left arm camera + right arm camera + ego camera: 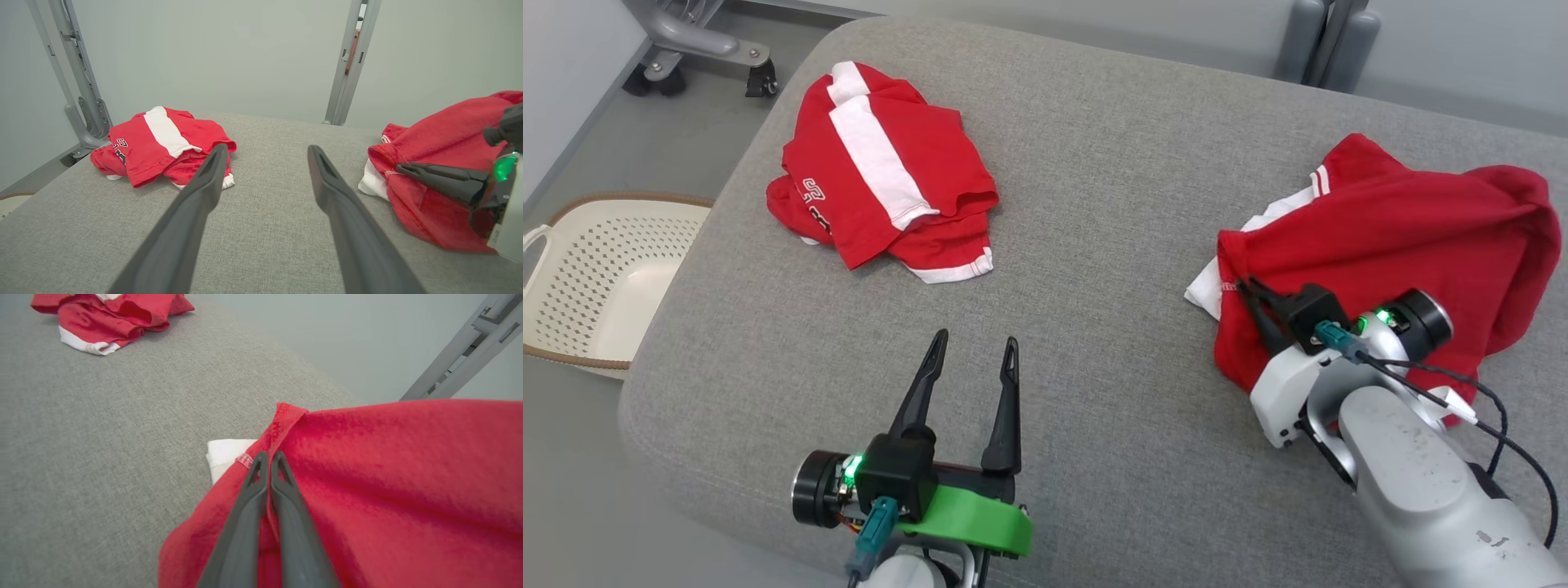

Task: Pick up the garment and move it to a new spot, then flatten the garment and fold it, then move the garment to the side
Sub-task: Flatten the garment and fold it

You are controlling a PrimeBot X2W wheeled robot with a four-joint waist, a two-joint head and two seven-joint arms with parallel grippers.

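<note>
Right wrist view: right gripper pressed together, pinching the garment near its hem. The rest of the heap lies crumpled under and behind the fingertips, on the pad. Idle left gripper is spread and empty, with the second shirt ahead-left of it. Looks like grasp only. Move, flatten, fold and set-aside are all left.

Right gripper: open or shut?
Shut. In the right wrist view, the right gripper has its fingers pressed together, pinching a fold of the crumpled red garment near its hem.
</note>
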